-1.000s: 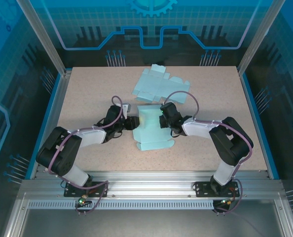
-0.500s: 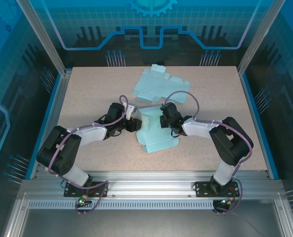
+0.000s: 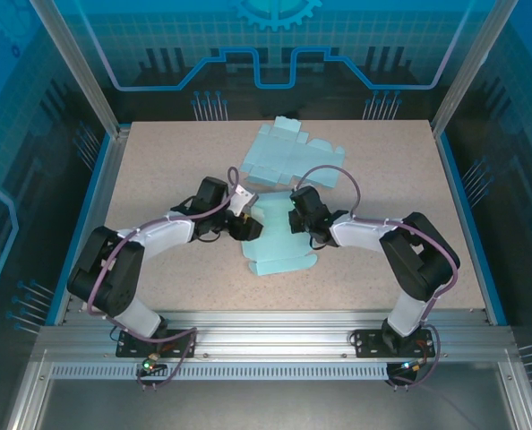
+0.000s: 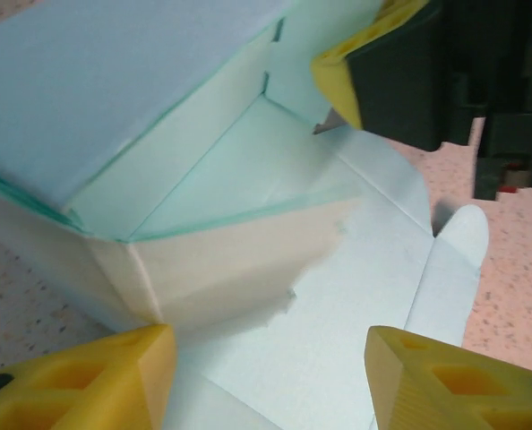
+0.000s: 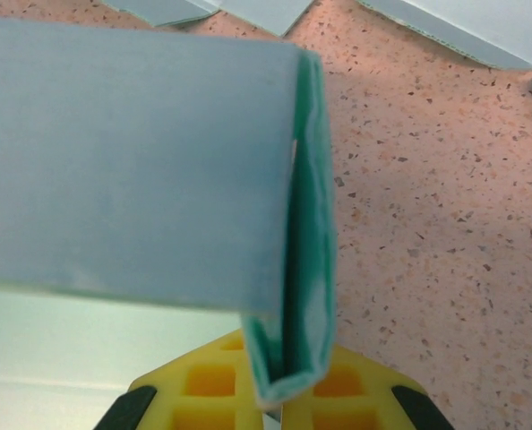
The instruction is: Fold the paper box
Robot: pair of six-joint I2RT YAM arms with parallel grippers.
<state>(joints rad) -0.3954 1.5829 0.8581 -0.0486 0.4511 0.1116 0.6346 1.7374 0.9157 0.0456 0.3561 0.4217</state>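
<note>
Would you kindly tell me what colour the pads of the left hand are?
Yellow; the pads show best in the left wrist view.

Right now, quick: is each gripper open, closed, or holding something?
Left gripper: open, its fingers spread at the paper box, not clamped on it.
Right gripper: shut on a folded wall of the paper box.

What I see off-task on my feed:
Speckled table (image 3: 158, 170), a flat blank (image 3: 279, 157) lying at its back, blue walls (image 3: 24, 134) around.
</note>
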